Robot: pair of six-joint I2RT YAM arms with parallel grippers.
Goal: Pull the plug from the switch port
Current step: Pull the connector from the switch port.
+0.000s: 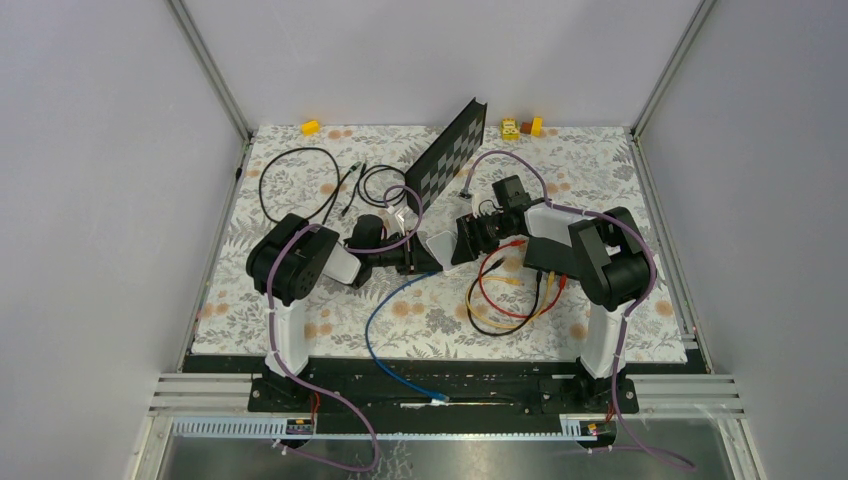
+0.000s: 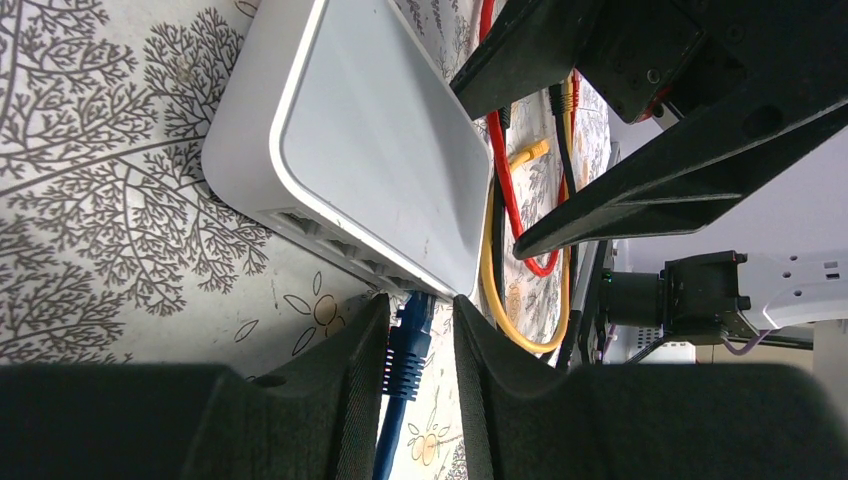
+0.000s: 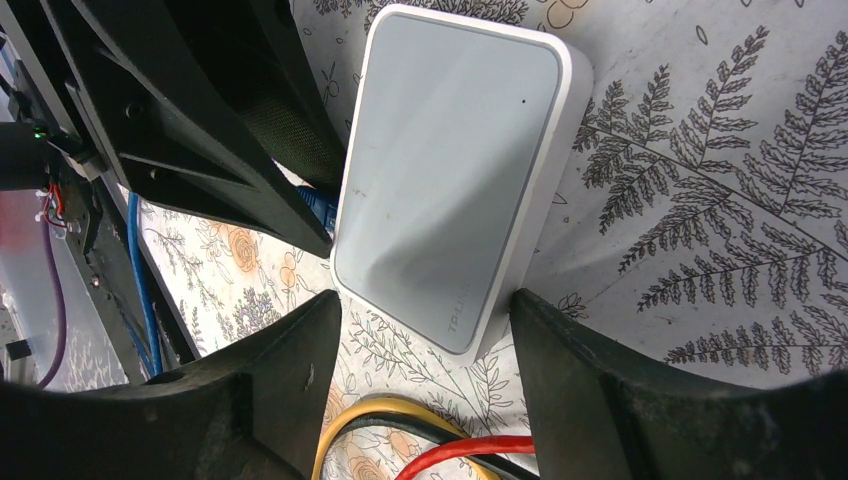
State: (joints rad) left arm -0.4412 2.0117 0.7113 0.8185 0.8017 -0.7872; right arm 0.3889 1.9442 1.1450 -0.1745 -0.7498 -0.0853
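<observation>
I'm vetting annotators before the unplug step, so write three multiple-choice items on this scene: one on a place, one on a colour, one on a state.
1. Where is the blue plug?
A) under the checkered board
B) beside the yellow block
C) between the fingers of the left claw

2. What colour is the casing of the switch?
A) black
B) white
C) red

3. What state is the plug in?
A) seated in a switch port
B) lying loose on the mat
C) lifted into the air

Answers: 1 C, the left wrist view shows one finger on either side of it. 2 B, both wrist views show a pale white box. 3 A, its tip runs into the socket edge of the switch.
</observation>
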